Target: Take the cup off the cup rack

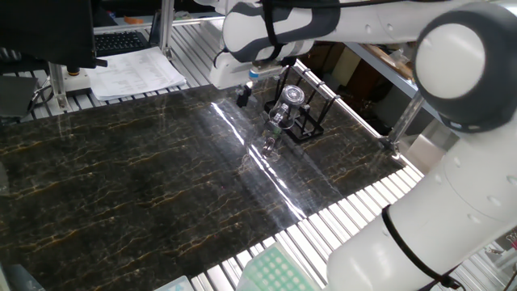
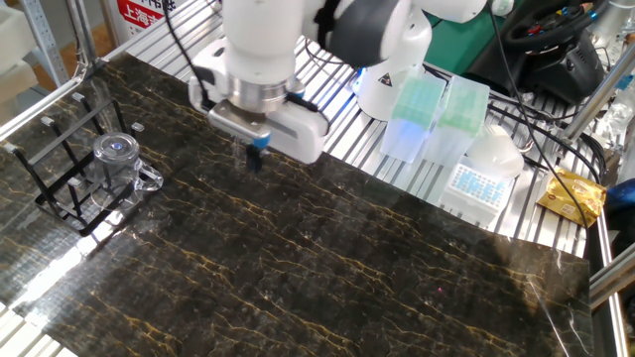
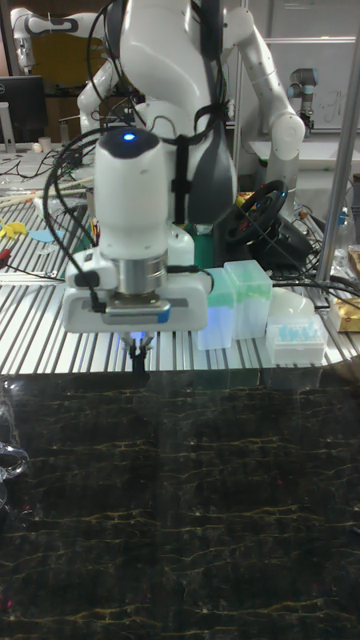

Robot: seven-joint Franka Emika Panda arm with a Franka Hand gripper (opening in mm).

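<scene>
Three views split the scene unevenly. From left to right in the other fixed view, the cup rack (image 2: pixel 69 174) sits close to the left edge of the dark marbled tabletop (image 2: pixel 327 268), with the cup (image 2: pixel 119 164) on it, and the claw (image 2: pixel 255 159) hangs further right, near the far edge, well apart from both. Beyond that edge, to the right, stand pale green pipette-tip boxes (image 2: pixel 437 114). One fixed view looks from the opposite side: the claw (image 1: pixel 242 94) lies left of the cup (image 1: pixel 285 105) and the rack (image 1: pixel 311 109), and it alone shows a stack of papers (image 1: pixel 133 73) off the far left corner. The tall fixed view faces the claw (image 3: pixel 139 356) head-on above the tabletop's far edge; the rack does not appear there.

Its fingers look pressed together, with nothing between them.

The cup is clear glass with a round rim and a small handle, lying tilted among the rack's thin black wire prongs; a faint reflection of it shows on the glossy tabletop beside it.
</scene>
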